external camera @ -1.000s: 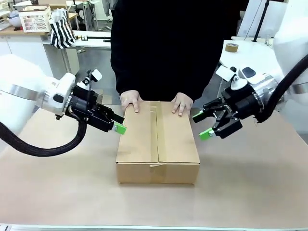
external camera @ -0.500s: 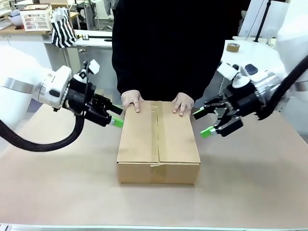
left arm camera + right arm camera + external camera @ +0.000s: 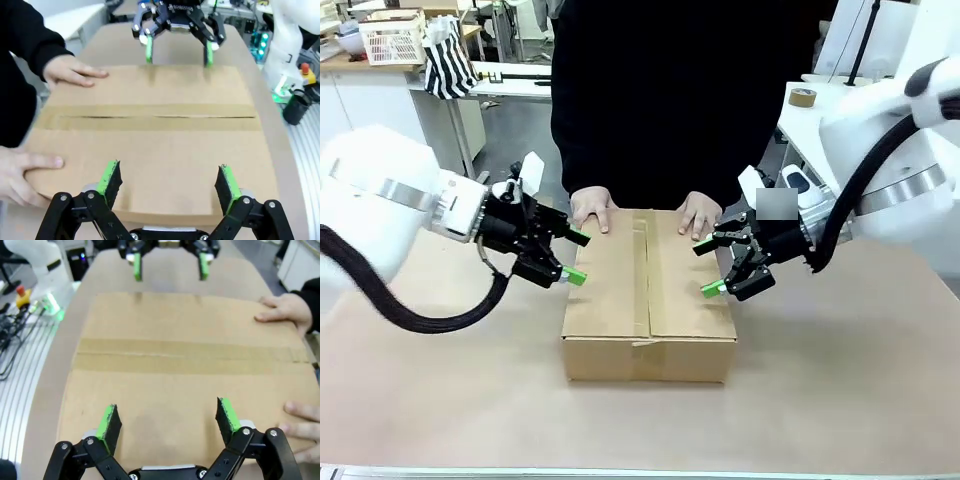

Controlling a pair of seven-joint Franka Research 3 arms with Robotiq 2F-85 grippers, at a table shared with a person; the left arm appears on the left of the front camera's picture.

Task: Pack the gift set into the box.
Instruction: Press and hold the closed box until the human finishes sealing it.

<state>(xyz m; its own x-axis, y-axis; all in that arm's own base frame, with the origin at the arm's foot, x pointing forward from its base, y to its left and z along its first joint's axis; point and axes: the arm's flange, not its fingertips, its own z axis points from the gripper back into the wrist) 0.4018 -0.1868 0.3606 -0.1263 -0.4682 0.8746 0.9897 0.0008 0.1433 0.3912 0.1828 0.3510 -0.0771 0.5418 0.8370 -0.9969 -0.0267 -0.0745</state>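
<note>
Both pincers are closing in on the box [image 3: 648,290] compared with a second ago. The left pincer [image 3: 576,258], which was sitting beside the box's left edge with its pads together, is now spread wide and hovering at that edge. The right pincer [image 3: 705,270], which was hanging well off to the right, is now reaching over the box's right rim, also spread wide and gripping nothing. In each wrist view I am looking along green pads straddling the near edge of the cardboard top, with the other arm's pincer facing me across it.

The box is sitting in the middle of the tabletop [image 3: 840,390] and is not shifting. Its flaps [image 3: 150,145] are lying shut, and a seam [image 3: 150,117] is running down the middle. With them shut, I cannot tell what is inside. The person's hands [image 3: 592,210] are resting flat on the far edge of the top, holding it steady.

I am reading this as both arms lining up to press or steady the box from either side, so the packing looks to be nearing its close.
</note>
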